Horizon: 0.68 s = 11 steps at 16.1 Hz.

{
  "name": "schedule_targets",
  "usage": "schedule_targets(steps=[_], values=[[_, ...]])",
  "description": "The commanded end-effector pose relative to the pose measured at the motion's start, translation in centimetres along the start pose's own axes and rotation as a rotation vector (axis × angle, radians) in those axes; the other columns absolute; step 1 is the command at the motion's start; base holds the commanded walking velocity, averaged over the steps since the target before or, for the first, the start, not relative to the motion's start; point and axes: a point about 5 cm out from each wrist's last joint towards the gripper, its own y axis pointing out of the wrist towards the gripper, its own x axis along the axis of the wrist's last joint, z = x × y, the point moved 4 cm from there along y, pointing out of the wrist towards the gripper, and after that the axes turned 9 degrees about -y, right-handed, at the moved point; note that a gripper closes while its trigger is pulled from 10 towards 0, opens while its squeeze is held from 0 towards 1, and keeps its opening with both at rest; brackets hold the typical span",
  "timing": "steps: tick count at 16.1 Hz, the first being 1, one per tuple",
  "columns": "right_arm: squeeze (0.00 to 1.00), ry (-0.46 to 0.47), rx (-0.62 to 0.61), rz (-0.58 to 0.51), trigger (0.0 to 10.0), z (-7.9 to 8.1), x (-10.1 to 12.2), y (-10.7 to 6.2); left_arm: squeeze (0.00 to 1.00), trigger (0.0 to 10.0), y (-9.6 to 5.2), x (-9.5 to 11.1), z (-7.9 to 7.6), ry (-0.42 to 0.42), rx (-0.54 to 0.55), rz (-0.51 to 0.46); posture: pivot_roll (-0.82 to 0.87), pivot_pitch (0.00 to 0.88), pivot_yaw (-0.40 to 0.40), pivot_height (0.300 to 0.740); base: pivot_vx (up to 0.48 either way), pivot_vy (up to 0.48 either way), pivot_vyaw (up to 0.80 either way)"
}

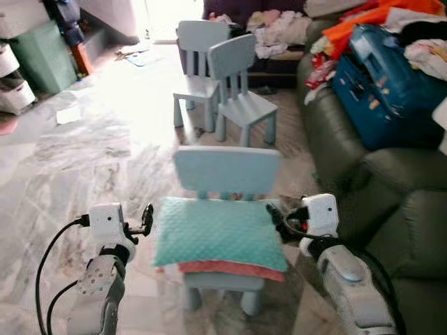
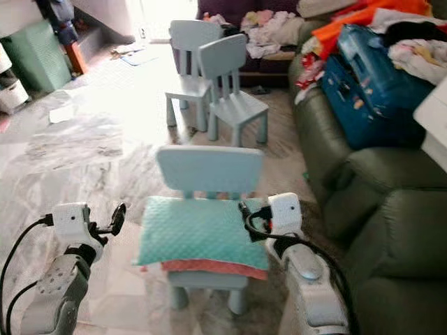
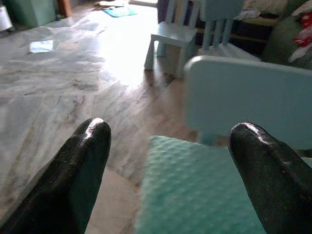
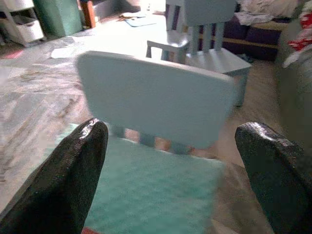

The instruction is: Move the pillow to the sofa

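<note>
A teal pillow [image 1: 218, 232] with a pink underside lies on the seat of a small light-blue chair [image 1: 227, 169] right in front of me. My left gripper [image 1: 147, 219] is open just off the pillow's left edge, its fingers [image 3: 80, 170] spread over that edge. At the pillow's right edge my right gripper [image 1: 276, 218] is open too, one of its fingers [image 4: 73, 175] above the teal fabric. The dark green sofa [image 1: 380, 195] stands to the right.
Two more light-blue chairs [image 1: 225, 80] stand further ahead on the marble floor. The sofa carries a blue suitcase [image 1: 384, 84] and piled clothes [image 1: 391, 17]. Green storage boxes [image 1: 42, 56] and white bins sit at the far left.
</note>
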Motion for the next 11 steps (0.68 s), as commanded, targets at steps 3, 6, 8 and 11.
schedule_targets(steps=[3, 6, 8, 11], values=[[0.0, -0.006, -0.011, 0.0, 10.0, -0.2, -0.09, -0.05, 0.0, 10.0, 0.16, 0.34, -0.16, 0.031, -0.013, -0.013, -0.05, 0.041, 0.037, 0.74, 0.0, 0.0, 0.0], [0.0, -0.007, -0.014, 0.0, 10.0, -0.2, -0.12, -0.04, 0.0, 10.0, 0.23, 0.29, -0.59, 0.038, -0.036, -0.012, -0.05, 0.041, 0.04, 0.74, 0.0, 0.0, 0.0], [0.0, -0.009, -0.015, -0.002, 10.0, -0.19, -0.1, -0.01, 0.0, 10.0, 0.25, 0.33, -0.8, 0.017, -0.053, -0.012, -0.05, 0.039, 0.037, 0.74, 0.0, 0.0, 0.0], [0.0, -0.014, -0.015, -0.009, 10.0, -0.3, 0.05, 0.04, 0.0, 10.0, 0.26, 0.55, -0.75, 0.01, -0.051, -0.02, -0.05, 0.036, 0.037, 0.74, 0.0, 0.0, 0.0]])
